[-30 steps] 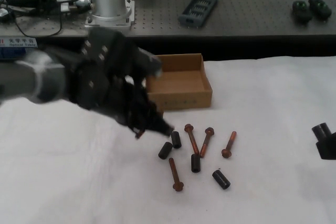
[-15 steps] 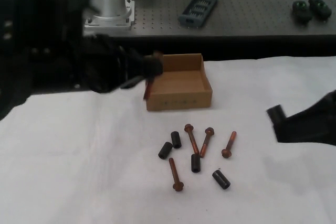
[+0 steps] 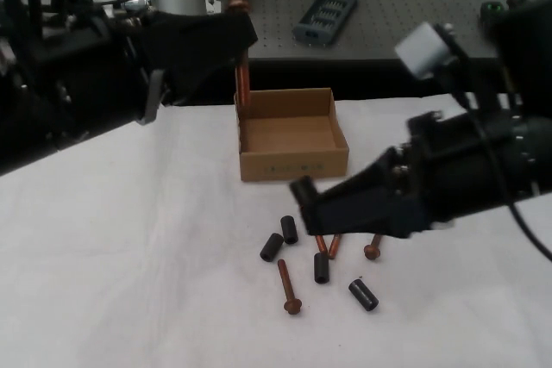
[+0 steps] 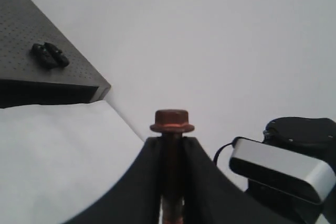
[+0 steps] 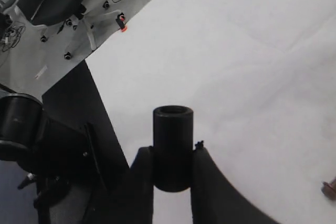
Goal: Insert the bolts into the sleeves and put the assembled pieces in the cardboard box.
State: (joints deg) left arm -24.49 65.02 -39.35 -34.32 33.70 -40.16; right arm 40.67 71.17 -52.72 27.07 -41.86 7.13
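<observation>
In the high view the left gripper (image 3: 235, 40) sat in the upper left of the frame, its fingers clamped on a copper-coloured bolt (image 3: 243, 71). The bolt was upright, head up, and in the picture its lower end lined up with the rear left corner of the cardboard box (image 3: 293, 165). The left wrist view showed the bolt's head standing proud of the two dark fingers (image 4: 197, 182), which pressed on the shank from both sides.

The right gripper (image 3: 304, 191) reached in from the right edge to the centre of the frame, just below the box's front wall. It was closed on a black sleeve (image 3: 302, 187), and the right wrist view showed that sleeve (image 5: 172, 148) standing open end up between the fingers.

Four loose sleeves (image 3: 321, 266) lay on the white cloth (image 3: 129, 256) at lower centre, near one another. A loose bolt (image 3: 289, 286) lay among them, head toward the bottom edge. Three more bolts (image 3: 373, 247) showed only their lower ends (the right gripper covered the rest).
</observation>
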